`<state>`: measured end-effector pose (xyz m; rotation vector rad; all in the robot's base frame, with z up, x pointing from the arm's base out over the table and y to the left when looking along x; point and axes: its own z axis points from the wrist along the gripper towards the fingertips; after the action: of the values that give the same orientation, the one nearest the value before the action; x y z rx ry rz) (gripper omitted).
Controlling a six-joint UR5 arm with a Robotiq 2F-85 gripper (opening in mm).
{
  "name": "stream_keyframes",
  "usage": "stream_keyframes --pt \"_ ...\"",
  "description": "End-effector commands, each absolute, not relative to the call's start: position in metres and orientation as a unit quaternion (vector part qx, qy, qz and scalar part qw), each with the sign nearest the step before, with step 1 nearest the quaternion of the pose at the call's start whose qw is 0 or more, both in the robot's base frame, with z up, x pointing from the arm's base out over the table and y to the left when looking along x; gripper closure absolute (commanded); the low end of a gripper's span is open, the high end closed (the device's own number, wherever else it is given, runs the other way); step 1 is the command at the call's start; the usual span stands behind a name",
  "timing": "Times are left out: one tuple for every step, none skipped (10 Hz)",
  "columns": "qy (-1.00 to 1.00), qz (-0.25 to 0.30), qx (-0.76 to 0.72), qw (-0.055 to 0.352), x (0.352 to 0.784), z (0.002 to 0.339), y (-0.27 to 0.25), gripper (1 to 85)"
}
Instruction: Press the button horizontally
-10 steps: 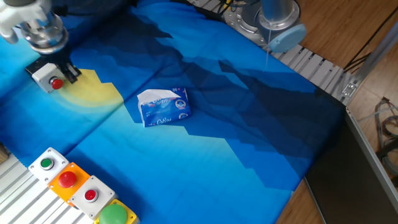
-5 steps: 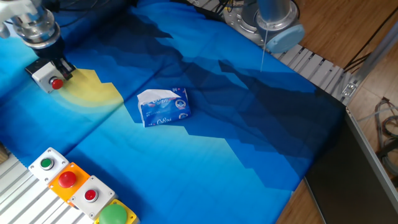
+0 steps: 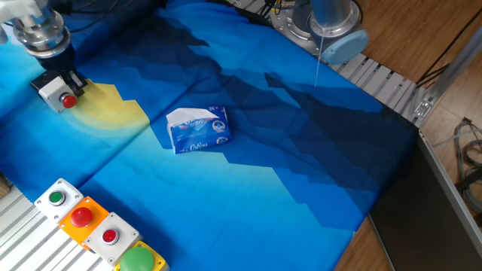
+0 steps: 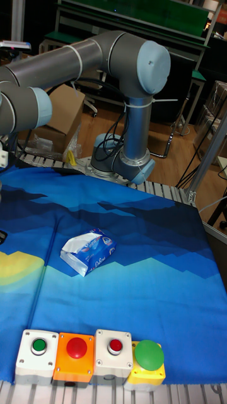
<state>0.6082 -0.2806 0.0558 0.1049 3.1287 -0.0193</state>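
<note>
The button [image 3: 68,101] is a small red round cap on the side of a light-grey box [image 3: 53,89]. It lies at the far left of the blue cloth, on a yellow patch, with the cap facing the front right. My gripper [image 3: 71,80] hangs right over the back of the box, its black fingers [image 3: 76,80] low beside the box's rear right corner. No gap or contact between the fingertips shows. In the tall fixed view the button is out of frame and only the arm [image 4: 75,60] shows.
A blue-and-white tissue pack [image 3: 197,129] lies mid-cloth. Along the front left edge sits a row of button boxes: green on white [image 3: 56,198], red on orange [image 3: 81,217], red on white [image 3: 110,236], big green on yellow [image 3: 138,260]. The arm's base [image 3: 331,30] stands at the back.
Over the last second my gripper shifted left and a little back, from beside the button's right side to over the box's rear. It has barely moved in the last half second.
</note>
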Motion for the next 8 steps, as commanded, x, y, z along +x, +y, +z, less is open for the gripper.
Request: stream_keyframes --pt "0.999 0.021 -0.024 0.024 0.617 0.057 -0.268 84.7" --pt "0.999 0.015 -0.035 0.035 0.623 0.058 -0.271 84.7" --pt "0.998 0.029 -0.040 0.040 0.625 0.058 -0.263 84.7" --pt "0.998 0.045 -0.037 0.033 0.622 0.059 -0.255 84.7" --pt "0.998 0.047 -0.029 0.027 0.618 0.058 -0.254 84.7" --pt "0.999 0.042 0.002 0.027 0.606 0.073 -0.228 84.7" --pt "0.999 0.033 0.032 0.029 0.595 0.090 -0.197 84.7" --pt "0.997 0.037 0.062 0.024 0.589 0.112 -0.153 84.7"
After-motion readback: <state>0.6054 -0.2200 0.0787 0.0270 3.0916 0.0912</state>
